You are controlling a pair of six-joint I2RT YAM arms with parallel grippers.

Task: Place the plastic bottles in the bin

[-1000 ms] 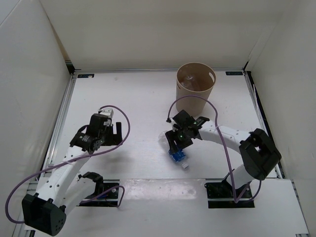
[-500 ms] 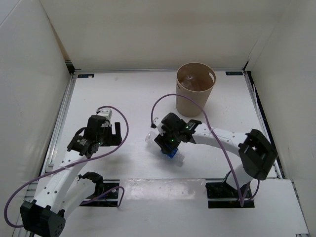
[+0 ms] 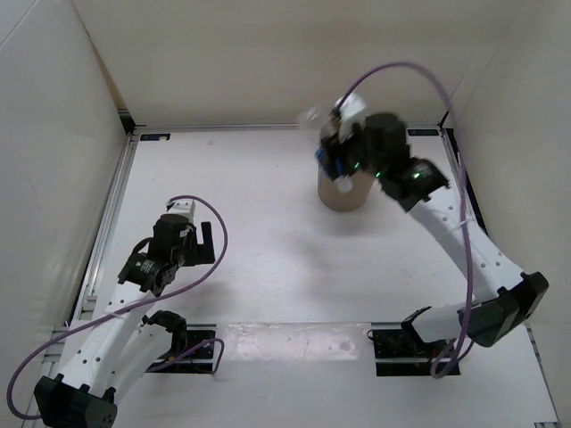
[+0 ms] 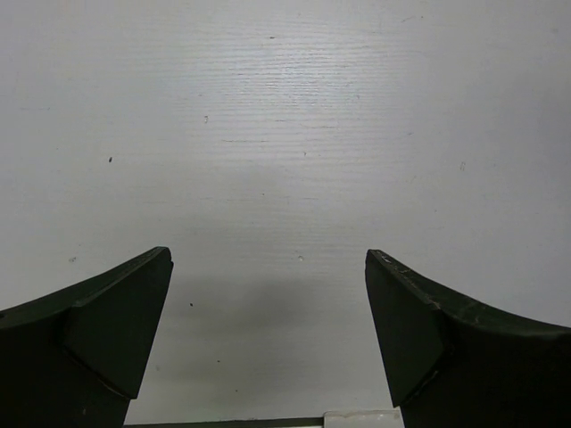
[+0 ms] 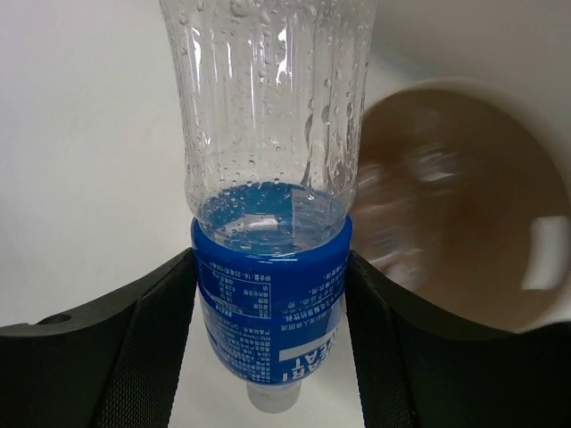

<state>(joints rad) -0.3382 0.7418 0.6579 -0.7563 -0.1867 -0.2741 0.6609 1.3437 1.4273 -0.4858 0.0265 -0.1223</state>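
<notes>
My right gripper is shut on the clear blue-labelled bottle and holds it in the air over the left rim of the tan bin. In the right wrist view the fingers press both sides of the blue label, and the bin's opening lies to the right, with something clear and blurred inside. The bottle's clear end sticks out past the rim in the top view. My left gripper is open and empty over bare table. Another clear bottle is in the bin.
White walls enclose the table on three sides. The bin stands just right of the table's centre, close to the back wall. Purple cables loop above both arms.
My right arm has lifted the blue-labelled bottle from the table's middle and swung it far back to the bin's rim. My left arm has barely moved.
</notes>
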